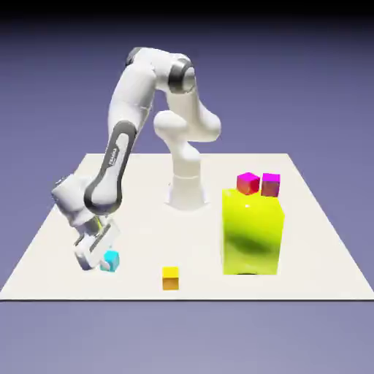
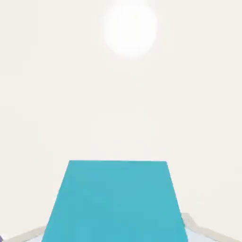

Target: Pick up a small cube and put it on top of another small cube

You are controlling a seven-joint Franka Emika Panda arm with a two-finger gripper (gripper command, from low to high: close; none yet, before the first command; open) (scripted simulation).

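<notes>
A small cyan cube (image 1: pixel 111 261) rests on the white table (image 1: pixel 219 281) near the front, at the exterior view's left. My gripper (image 1: pixel 103 261) is down at it, shut on the cyan cube. In the hand view the cyan cube (image 2: pixel 113 203) fills the lower middle, and only slivers of the grey fingertips (image 2: pixel 198 230) show beside it. A small yellow cube (image 1: pixel 170 277) lies apart, toward the exterior view's right of the cyan one.
A tall yellow-green block (image 1: pixel 252 232) stands at the exterior view's right. A magenta cube (image 1: pixel 248 182) and a purple-red cube (image 1: pixel 271 184) sit on its top. The robot's base (image 1: pixel 184 191) is behind the middle.
</notes>
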